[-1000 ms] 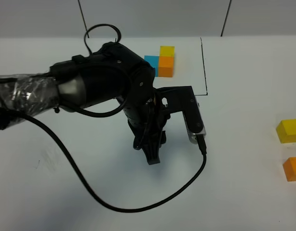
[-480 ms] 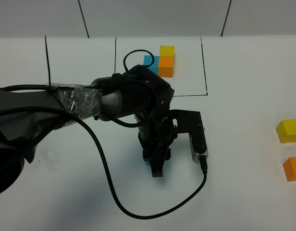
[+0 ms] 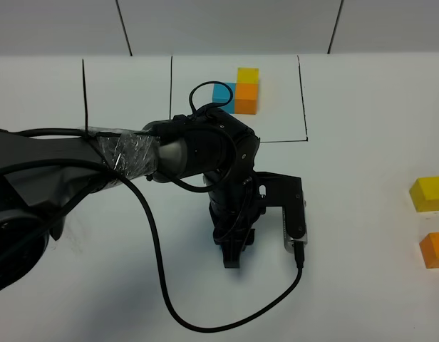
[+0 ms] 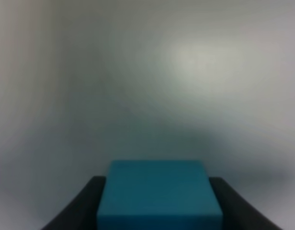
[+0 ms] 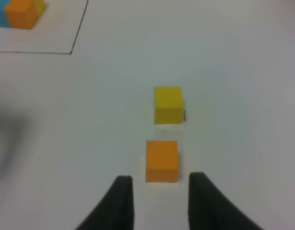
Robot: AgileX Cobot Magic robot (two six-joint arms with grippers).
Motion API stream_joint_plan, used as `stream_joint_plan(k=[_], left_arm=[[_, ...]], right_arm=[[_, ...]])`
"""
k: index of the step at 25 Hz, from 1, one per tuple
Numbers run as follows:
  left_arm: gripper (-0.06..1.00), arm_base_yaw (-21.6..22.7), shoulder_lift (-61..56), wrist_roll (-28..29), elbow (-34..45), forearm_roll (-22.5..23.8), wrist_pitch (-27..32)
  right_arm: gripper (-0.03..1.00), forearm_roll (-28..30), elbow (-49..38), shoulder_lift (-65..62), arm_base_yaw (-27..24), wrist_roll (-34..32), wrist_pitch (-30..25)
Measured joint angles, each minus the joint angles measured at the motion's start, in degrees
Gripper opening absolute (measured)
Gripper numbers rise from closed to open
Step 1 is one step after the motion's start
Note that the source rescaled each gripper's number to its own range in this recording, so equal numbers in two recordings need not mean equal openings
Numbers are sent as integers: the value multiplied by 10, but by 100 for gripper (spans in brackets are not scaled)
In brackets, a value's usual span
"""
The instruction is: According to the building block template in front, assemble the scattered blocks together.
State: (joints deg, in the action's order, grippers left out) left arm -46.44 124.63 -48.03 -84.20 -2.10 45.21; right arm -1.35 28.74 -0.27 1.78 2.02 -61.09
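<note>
The building block template [image 3: 303, 107] is a black-lined rectangle at the back holding a blue, an orange [image 3: 246, 98] and a yellow cube; it also shows in the right wrist view [image 5: 23, 12]. My left gripper [image 3: 232, 256] points down at mid-table. In the left wrist view it [image 4: 157, 182] is shut on the scattered blue cube [image 4: 159, 199], which the arm hides from above. The scattered yellow cube [image 3: 428, 194] [image 5: 167, 104] and orange cube [image 3: 435, 249] [image 5: 162, 160] lie at the far right. My right gripper [image 5: 161, 184] is only partly open, still well away from the orange cube, fingers either side of its line.
The left arm, wrapped in plastic film [image 3: 127, 153], stretches from the left edge to mid-table. Its black cable [image 3: 205, 326] loops over the table in front of the gripper. A thin black strand sticks up from the arm left of the template.
The left arm has swung away from the template toward the table's front, uncovering the line at the back left. The yellow and orange cubes at the right have not moved.
</note>
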Motion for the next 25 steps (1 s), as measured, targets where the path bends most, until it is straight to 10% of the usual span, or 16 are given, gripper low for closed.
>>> stream_joint_plan(k=[6, 9, 18, 25], left_arm=[[84, 0, -25, 7, -3, 11, 8], [99, 0, -77, 33, -21, 37, 28], [84, 14, -260, 82, -33, 207, 175], [69, 113, -361, 224, -33, 231, 230]], right_arm=[[0, 0, 0, 0, 0, 0, 0], [0, 0, 0, 0, 0, 0, 0], [0, 0, 0, 0, 0, 0, 0], [0, 0, 0, 0, 0, 0, 0]])
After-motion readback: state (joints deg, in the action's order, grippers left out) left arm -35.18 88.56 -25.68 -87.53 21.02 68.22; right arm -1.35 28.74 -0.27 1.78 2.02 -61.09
